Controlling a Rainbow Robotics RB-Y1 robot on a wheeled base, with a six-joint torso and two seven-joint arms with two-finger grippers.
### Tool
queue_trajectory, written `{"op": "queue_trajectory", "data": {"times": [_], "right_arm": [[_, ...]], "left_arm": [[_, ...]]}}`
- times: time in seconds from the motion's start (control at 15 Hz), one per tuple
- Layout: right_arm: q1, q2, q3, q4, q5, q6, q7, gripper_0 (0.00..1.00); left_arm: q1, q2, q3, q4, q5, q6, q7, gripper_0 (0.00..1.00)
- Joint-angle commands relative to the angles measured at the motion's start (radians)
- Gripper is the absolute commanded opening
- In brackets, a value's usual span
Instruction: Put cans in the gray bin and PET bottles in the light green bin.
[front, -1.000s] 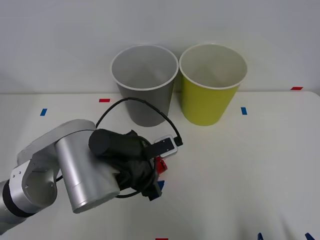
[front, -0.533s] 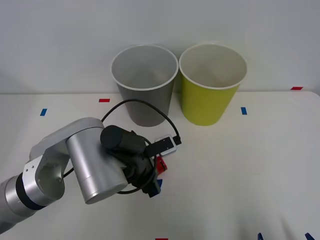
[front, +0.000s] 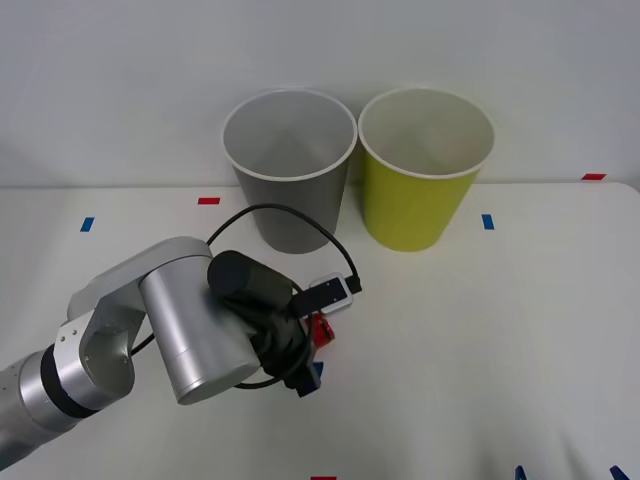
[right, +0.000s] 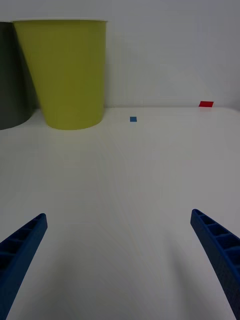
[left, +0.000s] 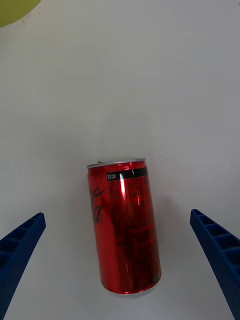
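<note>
White table (front: 480, 330) under you: the red can (left: 124, 227) lies on its side, script logo partly legible. Your left gripper (left: 120, 270) hovers over it, fingers spread, can between them, untouched. Gray bin (front: 290, 170) at 12 o'clock, light green bin (front: 425, 165) at 1. Right gripper (right: 120, 265) open, idle.

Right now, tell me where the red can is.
The red can lies on its side on the white table, directly under the open left gripper, in front of the gray bin.
</note>
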Motion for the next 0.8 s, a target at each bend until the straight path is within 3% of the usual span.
{"op": "queue_trajectory", "data": {"times": [0.07,0.8], "right_arm": [[0.000,0.000,0.000,0.000,0.000,0.000,0.000,1.00],[0.000,0.000,0.000,0.000,0.000,0.000,0.000,1.00]], "left_arm": [[-0.002,-0.027,0.001,0.034,0.001,-0.020,0.002,1.00],[-0.031,-0.080,0.001,0.154,0.015,-0.017,0.003,1.00]]}}
